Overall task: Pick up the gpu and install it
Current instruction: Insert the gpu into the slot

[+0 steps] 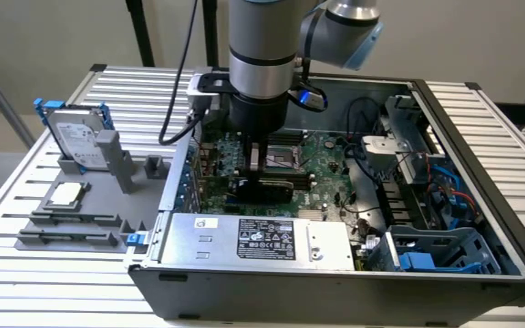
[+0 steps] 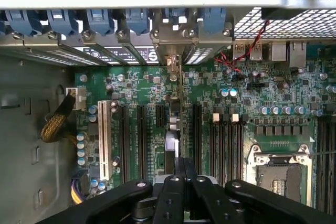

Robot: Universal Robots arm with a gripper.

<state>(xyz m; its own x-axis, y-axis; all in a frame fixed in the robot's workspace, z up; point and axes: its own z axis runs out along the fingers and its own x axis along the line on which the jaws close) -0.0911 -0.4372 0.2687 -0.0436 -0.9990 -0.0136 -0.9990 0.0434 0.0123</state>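
My gripper [image 1: 260,164] reaches down into the open computer case [image 1: 481,157], over the large green motherboard [image 1: 322,154]. Its fingers are shut on the gpu [image 1: 264,186], which looks like a dark slab just under the fingers in the exterior view. In the wrist view the gpu [image 2: 176,129] stands edge-on as a thin strip running away from my gripper [image 2: 182,170]. It sits among the black expansion slots [image 2: 142,140], and its silver end bracket [image 2: 170,51] is at the case's rear slot openings. I cannot tell whether the card is fully seated.
A silver hard drive in a blue frame [image 1: 76,133] and a small chip [image 1: 66,195] rest on grey holders at the exterior view's left. The power supply [image 1: 258,239], a blue drive cage [image 1: 436,253], loose cables [image 1: 372,198], the CPU socket [image 2: 278,174] and a white slot [image 2: 102,137] lie elsewhere in the case, apart from the card.
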